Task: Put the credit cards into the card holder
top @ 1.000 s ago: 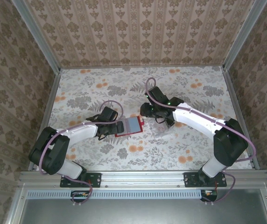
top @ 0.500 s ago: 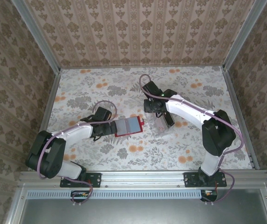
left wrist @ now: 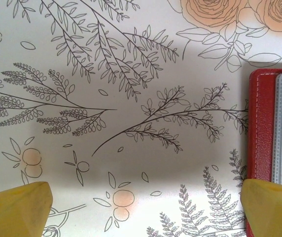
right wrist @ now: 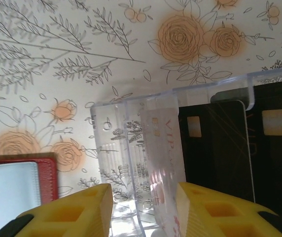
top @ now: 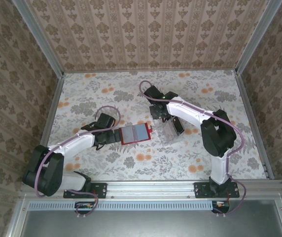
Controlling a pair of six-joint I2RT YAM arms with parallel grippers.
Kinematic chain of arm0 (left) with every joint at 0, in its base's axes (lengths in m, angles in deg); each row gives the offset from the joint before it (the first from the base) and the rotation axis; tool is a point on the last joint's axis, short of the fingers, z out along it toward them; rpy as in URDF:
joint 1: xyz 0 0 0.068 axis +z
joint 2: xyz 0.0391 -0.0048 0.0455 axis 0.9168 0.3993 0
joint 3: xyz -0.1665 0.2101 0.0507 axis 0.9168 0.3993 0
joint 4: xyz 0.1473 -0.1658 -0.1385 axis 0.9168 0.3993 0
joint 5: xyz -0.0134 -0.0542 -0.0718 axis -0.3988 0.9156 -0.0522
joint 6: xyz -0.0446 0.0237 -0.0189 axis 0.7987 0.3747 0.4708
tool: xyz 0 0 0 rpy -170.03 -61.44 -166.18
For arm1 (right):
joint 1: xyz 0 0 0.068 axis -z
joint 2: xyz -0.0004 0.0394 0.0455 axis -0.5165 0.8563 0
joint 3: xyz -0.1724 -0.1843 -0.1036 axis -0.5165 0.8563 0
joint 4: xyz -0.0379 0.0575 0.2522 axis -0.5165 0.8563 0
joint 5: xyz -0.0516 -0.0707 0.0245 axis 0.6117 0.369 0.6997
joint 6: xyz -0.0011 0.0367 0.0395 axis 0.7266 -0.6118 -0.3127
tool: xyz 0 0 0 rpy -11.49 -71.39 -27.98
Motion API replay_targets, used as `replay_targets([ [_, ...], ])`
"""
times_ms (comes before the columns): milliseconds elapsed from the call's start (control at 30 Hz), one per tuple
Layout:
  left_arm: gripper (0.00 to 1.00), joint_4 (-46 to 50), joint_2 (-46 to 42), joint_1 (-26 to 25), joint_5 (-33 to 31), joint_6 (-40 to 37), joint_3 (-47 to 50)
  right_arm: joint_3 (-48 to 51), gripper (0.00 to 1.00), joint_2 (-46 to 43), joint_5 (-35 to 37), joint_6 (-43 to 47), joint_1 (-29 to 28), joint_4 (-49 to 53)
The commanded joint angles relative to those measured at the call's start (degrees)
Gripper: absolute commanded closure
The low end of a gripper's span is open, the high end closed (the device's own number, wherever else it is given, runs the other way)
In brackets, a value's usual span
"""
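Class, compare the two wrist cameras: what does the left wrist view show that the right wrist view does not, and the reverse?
Left wrist, not right: the left fingers, spread wide above bare floral tablecloth. Right wrist, not left: the right fingers at a clear plastic tray holding black credit cards. Both: the red card holder, its edge and greyish pocket, and the tablecloth.

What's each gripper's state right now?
Left gripper: open, empty.
Right gripper: jaws partly apart above the tray; it grips nothing.
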Motion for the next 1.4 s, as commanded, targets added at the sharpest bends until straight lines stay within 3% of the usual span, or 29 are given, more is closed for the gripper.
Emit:
replay_targets([
  [0,0.00,1.6,-1.1,0.2,-0.3,-0.7,-1.7,-1.8,0.60,1.2,2.2,1.6,0.3,2.5],
  [233,0.00,1.4,-1.1,0.2,-0.1,-0.4,-1.5,-1.5,0.64,0.9,0.3,1.5,0.1,2.1],
  [433,0.00,1.3,-1.1,0.2,0.1,-0.4,-1.4,-0.6,0.63,-4.4,-0.2,0.7,-0.1,2.5],
  [900,0.00,1.0,-2.4,0.2,0.6,-0.1,-0.7,16.6,0.63,-18.8,-0.7,-2.8,-2.6,4.1],
  [1367,0.00,0.5,-3.8,0.0,0.8,0.9,0.5,18.5,0.63,-14.0,-1.9,-3.6,-4.4,2.6],
])
